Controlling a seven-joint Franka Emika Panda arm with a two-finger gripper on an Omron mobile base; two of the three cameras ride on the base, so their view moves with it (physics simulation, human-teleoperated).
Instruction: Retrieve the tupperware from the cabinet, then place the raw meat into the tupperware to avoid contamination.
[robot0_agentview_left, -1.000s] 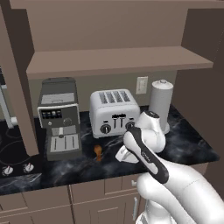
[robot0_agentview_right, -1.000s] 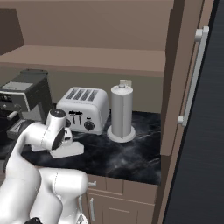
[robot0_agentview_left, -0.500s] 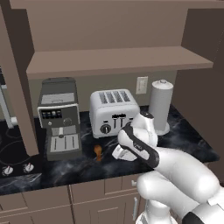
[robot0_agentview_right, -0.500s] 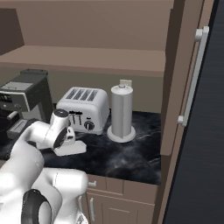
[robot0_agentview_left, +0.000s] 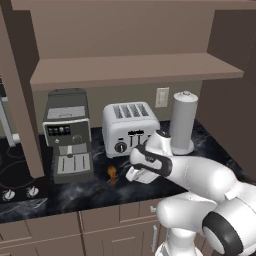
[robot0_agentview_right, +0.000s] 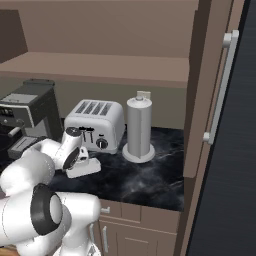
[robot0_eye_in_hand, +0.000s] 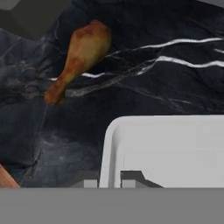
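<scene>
Hand view: the tool (robot0_eye_in_hand: 109, 180) pinches the rim of the tupperware (robot0_eye_in_hand: 170, 151), which rests on the dark marble surface (robot0_eye_in_hand: 175, 78), the raw meat (robot0_eye_in_hand: 81, 54) lying just beside it.

clear: counter (robot0_eye_in_hand: 175, 78) beside raw meat (robot0_eye_in_hand: 81, 54) | blocks: toaster (robot0_agentview_left: 131, 127) behind

desk (robot0_agentview_left: 75, 192): dark veined marble | wall (robot0_agentview_left: 120, 97): beige, white outlet (robot0_agentview_left: 161, 97) | toaster (robot0_agentview_left: 129, 128), coffee machine (robot0_agentview_left: 66, 134) | lower drawers (robot0_agentview_left: 45, 227) brown

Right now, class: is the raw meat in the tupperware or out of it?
Out. The raw meat lies on the dark counter, apart from the tupperware, which looks empty.
</scene>
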